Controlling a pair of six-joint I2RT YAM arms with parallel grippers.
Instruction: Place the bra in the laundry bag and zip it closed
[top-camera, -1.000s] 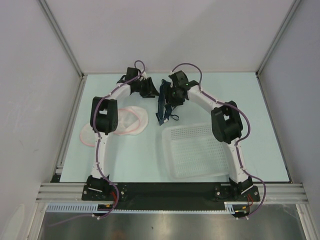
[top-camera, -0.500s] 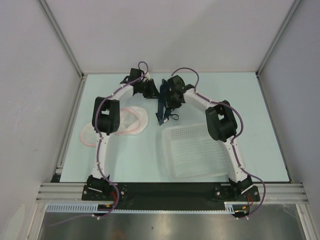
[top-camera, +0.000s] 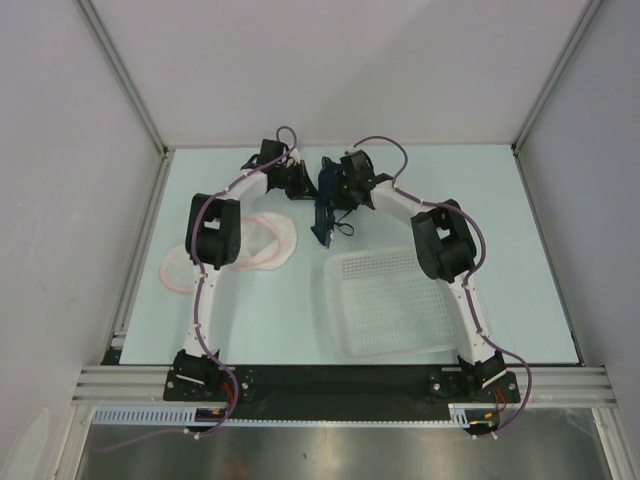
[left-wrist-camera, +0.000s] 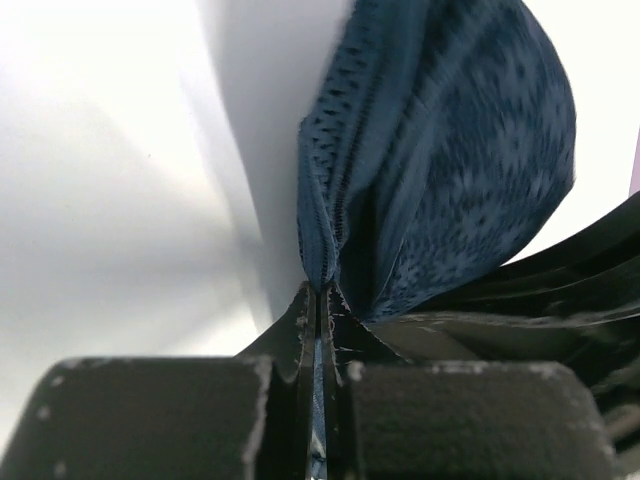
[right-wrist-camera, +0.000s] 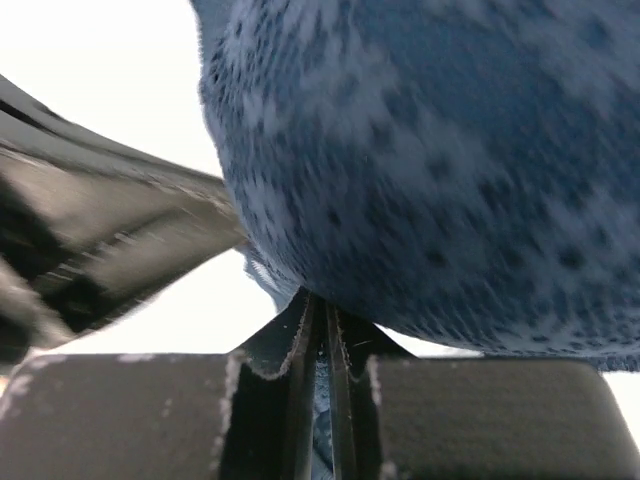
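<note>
Pale green table (top-camera: 520, 210) between white walls, seen from above: the bra (top-camera: 325, 195), dark navy with thin straps dangling, hangs just beyond the basket's (top-camera: 390, 300) far edge, pinched between the left gripper (top-camera: 305, 180) and the right gripper (top-camera: 337, 185). Left of the basket lies the laundry bag (top-camera: 268, 240), partly hidden by the left arm.

Left wrist: jaws pressed together on a dotted navy seam.

Right wrist: jaws clamped on blurred blue fabric that fills most of the view.

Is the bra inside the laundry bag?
Outside: left end effector and right end effector pinch the bra, apart from the laundry bag.
</note>
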